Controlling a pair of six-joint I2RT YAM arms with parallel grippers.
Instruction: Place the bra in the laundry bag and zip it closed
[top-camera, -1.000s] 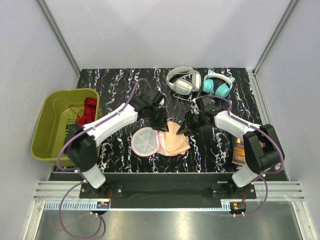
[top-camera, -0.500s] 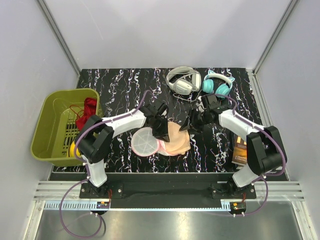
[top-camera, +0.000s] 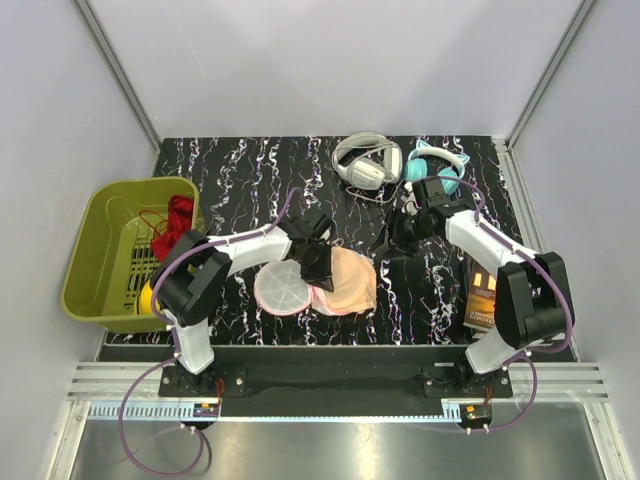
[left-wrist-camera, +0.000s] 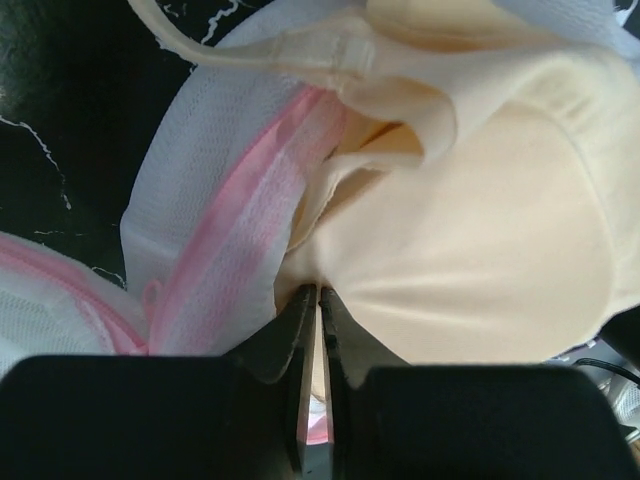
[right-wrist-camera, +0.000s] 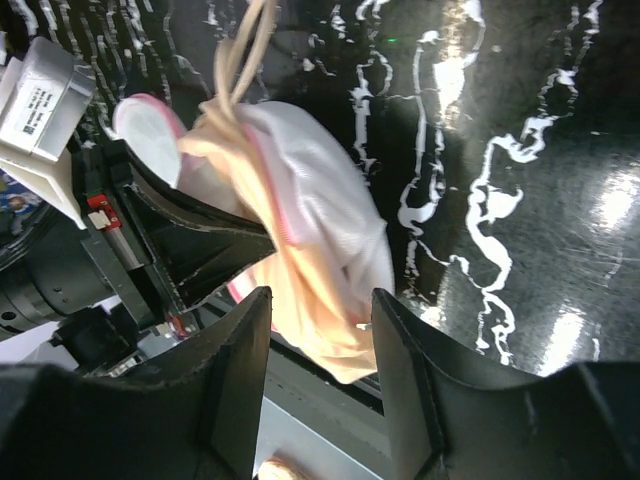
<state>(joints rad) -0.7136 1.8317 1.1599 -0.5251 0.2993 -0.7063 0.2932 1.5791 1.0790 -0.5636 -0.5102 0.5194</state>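
The peach-orange bra (top-camera: 348, 280) lies bunched at the table's middle, against the open white mesh laundry bag (top-camera: 278, 288). In the left wrist view the bra (left-wrist-camera: 480, 250) fills the right side, with the bag's mesh and pink zipper trim (left-wrist-camera: 240, 210) on the left. My left gripper (left-wrist-camera: 320, 292) is pinched shut on a fold of the bra right at the bag's edge; from above it (top-camera: 318, 268) sits between the two. My right gripper (top-camera: 392, 243) hangs open to the right of the bra, apart from it. Nothing is between its fingers (right-wrist-camera: 320, 292); the bra (right-wrist-camera: 300, 300) lies beyond them.
An olive-green basket (top-camera: 100, 270) holding a dark red garment (top-camera: 178, 218) stands off the table's left edge. White headphones (top-camera: 365, 160) and teal headphones (top-camera: 435, 168) lie at the back. A book (top-camera: 480, 300) lies near the right arm.
The right gripper opened, let go of the bra and drew back to the right. The left gripper came down toward the near side and closed on the fabric at the bag's edge.
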